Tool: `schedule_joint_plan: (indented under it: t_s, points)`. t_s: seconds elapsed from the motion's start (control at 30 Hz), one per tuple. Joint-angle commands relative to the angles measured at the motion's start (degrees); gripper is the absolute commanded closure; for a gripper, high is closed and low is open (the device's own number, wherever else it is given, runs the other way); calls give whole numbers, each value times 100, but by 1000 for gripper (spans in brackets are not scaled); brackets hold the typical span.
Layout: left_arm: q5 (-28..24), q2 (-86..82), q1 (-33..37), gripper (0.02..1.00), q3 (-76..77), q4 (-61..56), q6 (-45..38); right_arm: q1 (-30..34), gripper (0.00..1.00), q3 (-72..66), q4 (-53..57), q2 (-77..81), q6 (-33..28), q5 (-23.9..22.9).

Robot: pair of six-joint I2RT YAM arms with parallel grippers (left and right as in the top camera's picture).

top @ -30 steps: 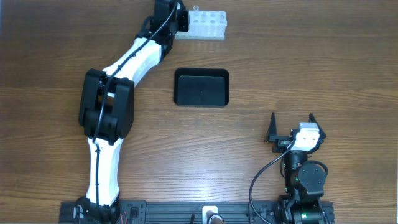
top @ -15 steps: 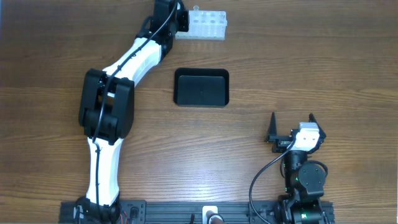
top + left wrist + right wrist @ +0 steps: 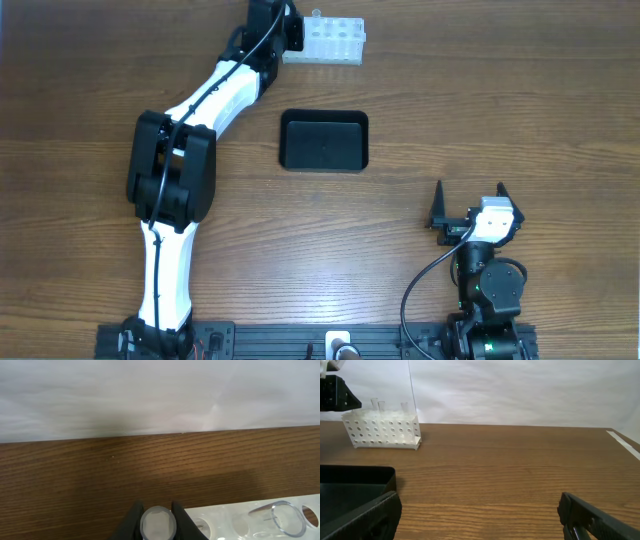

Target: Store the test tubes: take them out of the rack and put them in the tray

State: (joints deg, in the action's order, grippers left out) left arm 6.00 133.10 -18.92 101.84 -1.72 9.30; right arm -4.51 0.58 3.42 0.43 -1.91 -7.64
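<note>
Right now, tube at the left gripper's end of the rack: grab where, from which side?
Grip the test tube on its wall just under the open rim, coming straight down from above. It stands upright in the rack, so only its top is exposed. The left gripper is closed on it there.

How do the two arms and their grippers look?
The left arm has white links, black joints and a black cable along it. The right arm is black with a pale block at its wrist, a looping black cable and small green lights. The left gripper and right gripper each have black fingers.
</note>
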Motion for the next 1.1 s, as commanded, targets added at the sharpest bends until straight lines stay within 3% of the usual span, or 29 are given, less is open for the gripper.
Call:
schedule_joint_plan:
  t_s: [0.03, 0.33, 0.5, 0.63, 0.77, 0.87, 1.1]
  points:
    - [-13, -186, -11, 925, 131, 50, 11, 35, 7, -28, 20, 7, 11, -79]
    - [116, -2157, -81, 923, 131, 177, -721, 35, 9, -28, 20, 7, 11, -79]
    - [107, -3073, -151, 941, 131, 546, -730, 35, 7, -28, 20, 7, 11, -79]
    - [114, -3565, -378, 925, 131, 1958, 85, 35, 9, -28, 20, 7, 11, -79]
    - [125, -3508, -739, 976, 129, 3932, 1132, 35, 7, -28, 20, 7, 11, -79]
    - [424, -3204, -964, 978, 129, 4937, 1963, 35, 7, -28, 20, 7, 11, -79]
    - [802, -2234, -1279, 972, 129, 5764, 2295, 35, 9, -28, 20, 7, 11, -79]
